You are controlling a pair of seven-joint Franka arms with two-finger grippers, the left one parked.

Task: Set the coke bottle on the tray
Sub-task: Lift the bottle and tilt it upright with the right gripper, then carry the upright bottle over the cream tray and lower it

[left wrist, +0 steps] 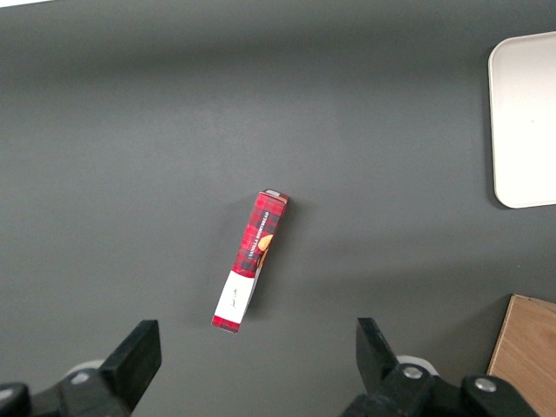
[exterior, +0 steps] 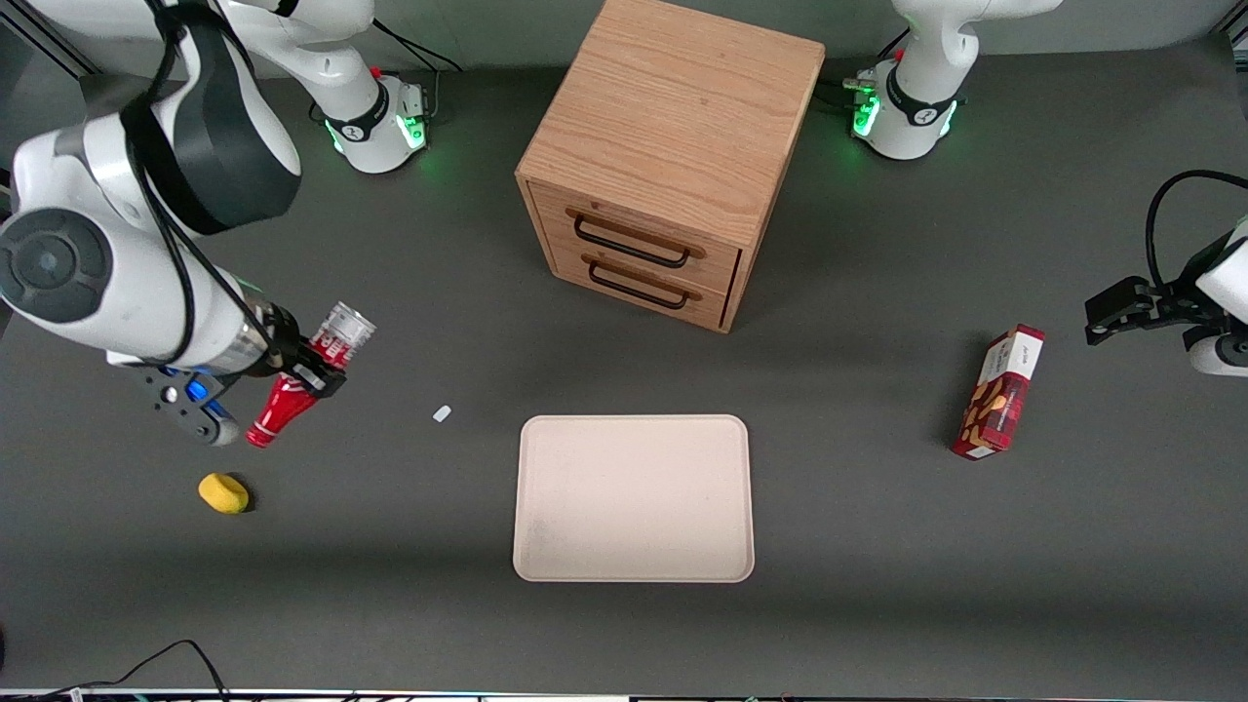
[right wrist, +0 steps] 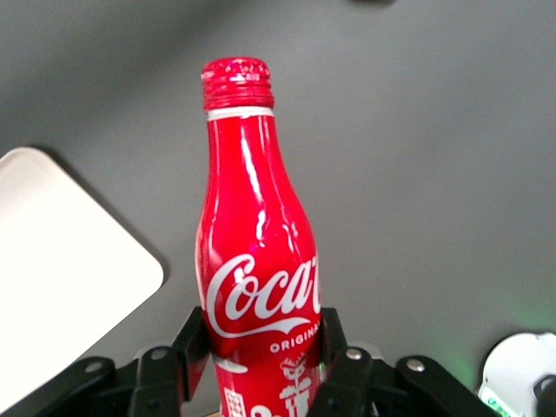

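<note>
The coke bottle (exterior: pixel 307 375) is a slim red bottle with white script, held roughly level in the air with its neck pointing toward the front and its silvery base end toward the back. My gripper (exterior: pixel 310 369) is shut on its body, at the working arm's end of the table. In the right wrist view the bottle (right wrist: pixel 259 261) stands between the two black fingers (right wrist: pixel 193 334), which press its sides, with the gripper (right wrist: pixel 259 347) closed around it. The cream-beige tray (exterior: pixel 634 499) lies flat near the table's middle, in front of the drawer cabinet, well apart from the bottle. A corner of the tray (right wrist: pixel 61 278) shows beside the bottle.
A wooden two-drawer cabinet (exterior: pixel 663 156) stands farther from the front camera than the tray. A yellow lump (exterior: pixel 223 492) lies on the table just below the gripper. A small white scrap (exterior: pixel 442 413) lies between bottle and tray. A red snack box (exterior: pixel 999 392) lies toward the parked arm's end.
</note>
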